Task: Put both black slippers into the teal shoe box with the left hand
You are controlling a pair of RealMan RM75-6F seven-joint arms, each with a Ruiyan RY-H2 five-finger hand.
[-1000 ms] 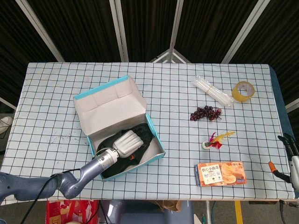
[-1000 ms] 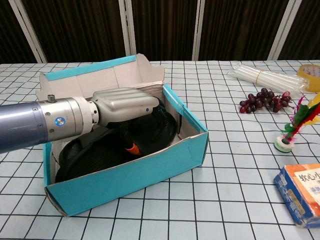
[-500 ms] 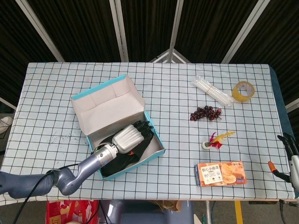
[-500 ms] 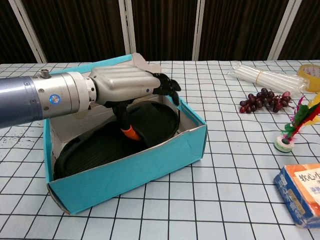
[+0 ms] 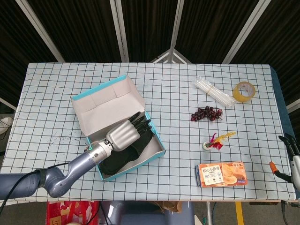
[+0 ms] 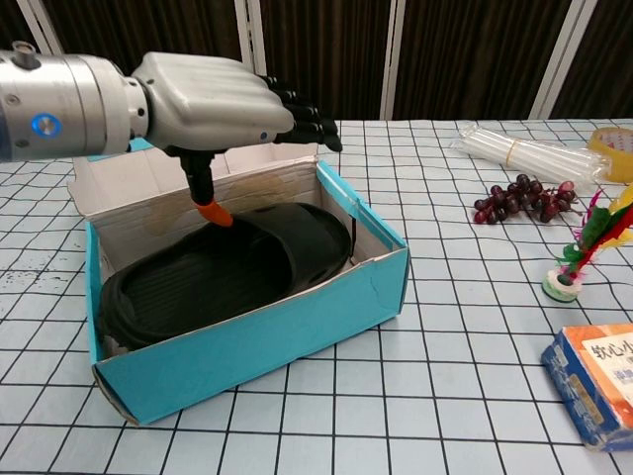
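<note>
Your big table (image 5: 56, 93) has a white cloth with black squares on it. The teal shoe box (image 5: 157, 140) sits open on the left half of the table, nearer the front edge, with its lid flap standing up behind it. The black slippers (image 6: 227, 267) lie flat inside the box, soles down; in the chest view you can see one plainly, and I cannot tell the second apart from it.

Your left hand (image 6: 213, 94) hangs over the box and holds nothing. Its fingers (image 6: 302, 111) are stretched out straight, side by side with small gaps, and the thumb with the orange tip points down at the slipper without touching it.

Your right hand (image 5: 291, 157) only peeks in at the right edge of the head view, and I cannot tell how its fingers lie.

A snack box (image 5: 221, 174) lies near the front right corner. A clear tube bundle (image 5: 213, 92) and a tape roll (image 5: 244, 91) lie near the back right corner. The grapes (image 5: 206, 113) sit in the right half, and the feather shuttlecock (image 5: 215, 141) sits between the grapes and the snack box.
</note>
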